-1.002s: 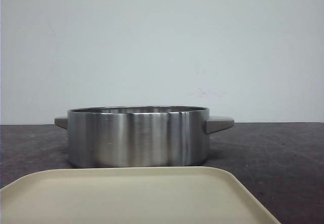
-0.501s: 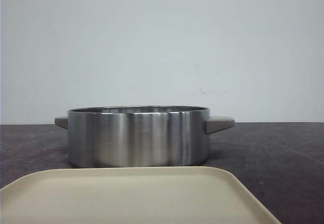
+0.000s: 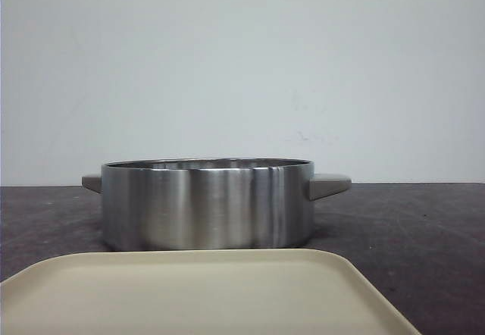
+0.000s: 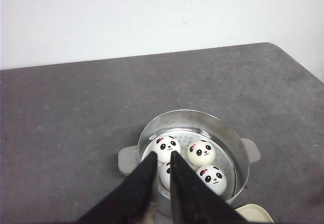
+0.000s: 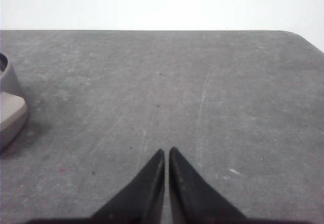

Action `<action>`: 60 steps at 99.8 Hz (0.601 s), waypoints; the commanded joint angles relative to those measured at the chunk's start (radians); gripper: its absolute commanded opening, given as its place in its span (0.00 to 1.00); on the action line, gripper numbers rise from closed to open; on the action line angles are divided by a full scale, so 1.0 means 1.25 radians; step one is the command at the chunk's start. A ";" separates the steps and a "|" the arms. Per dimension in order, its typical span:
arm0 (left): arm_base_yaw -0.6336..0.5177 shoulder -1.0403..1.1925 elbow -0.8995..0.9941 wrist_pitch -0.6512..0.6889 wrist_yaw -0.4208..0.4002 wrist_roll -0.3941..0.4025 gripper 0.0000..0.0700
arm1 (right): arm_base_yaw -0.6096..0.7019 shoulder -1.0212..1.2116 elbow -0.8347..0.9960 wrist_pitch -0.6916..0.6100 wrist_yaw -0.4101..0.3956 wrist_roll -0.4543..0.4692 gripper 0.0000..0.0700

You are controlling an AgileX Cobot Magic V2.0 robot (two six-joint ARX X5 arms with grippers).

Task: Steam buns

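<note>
Four round white panda-faced buns (image 4: 201, 153) lie inside the brushed-steel pot with grey side handles (image 4: 230, 138), lower centre of the left wrist view. The left end effector (image 4: 162, 155), fingers pressed together, hangs above them. A cream plastic tray (image 3: 204, 289) lies before the pot on the dark grey tabletop (image 5: 202, 82). The right end effector (image 5: 166, 152) is likewise closed and empty.

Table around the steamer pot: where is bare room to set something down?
Bare table lies right of the pot's handle and behind the pot. In front sits the tray; four buns crowd the pot.
</note>
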 commanded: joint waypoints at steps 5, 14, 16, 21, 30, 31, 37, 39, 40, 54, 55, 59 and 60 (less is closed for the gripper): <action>0.008 -0.002 0.011 0.009 -0.002 0.020 0.00 | -0.001 -0.001 -0.002 0.009 0.000 -0.001 0.01; 0.047 -0.028 -0.004 0.035 0.027 0.034 0.00 | -0.001 -0.001 -0.002 0.009 0.000 -0.001 0.01; 0.059 -0.035 -0.014 0.049 0.048 0.049 0.00 | -0.001 -0.001 -0.002 0.009 0.000 -0.001 0.01; 0.094 -0.059 -0.055 0.103 0.113 0.081 0.00 | -0.001 -0.001 -0.002 0.009 0.000 -0.001 0.01; 0.163 -0.120 -0.181 0.247 0.201 0.108 0.00 | -0.001 -0.001 -0.002 0.009 0.000 -0.001 0.01; 0.171 -0.128 -0.199 0.263 0.204 0.109 0.00 | -0.001 -0.001 -0.002 0.009 0.000 -0.001 0.01; 0.219 -0.180 -0.311 0.367 0.209 0.108 0.00 | -0.001 -0.001 -0.002 0.009 0.000 -0.001 0.01; 0.234 -0.198 -0.349 0.400 0.209 0.108 0.00 | -0.001 -0.001 -0.002 0.009 0.000 -0.001 0.01; 0.242 -0.207 -0.368 0.414 0.209 0.108 0.00 | -0.001 -0.001 -0.002 0.009 0.000 -0.001 0.01; 0.360 -0.339 -0.625 0.577 0.258 0.107 0.00 | -0.001 -0.001 -0.002 0.009 0.000 -0.001 0.01; 0.368 -0.348 -0.641 0.584 0.266 0.107 0.00 | -0.001 -0.001 -0.002 0.009 0.000 -0.001 0.01; 0.399 -0.382 -0.701 0.605 0.290 0.106 0.00 | -0.001 -0.001 -0.002 0.009 0.000 -0.001 0.01; 0.406 -0.390 -0.715 0.610 0.293 0.105 0.00 | -0.001 -0.001 -0.002 0.009 0.000 -0.001 0.01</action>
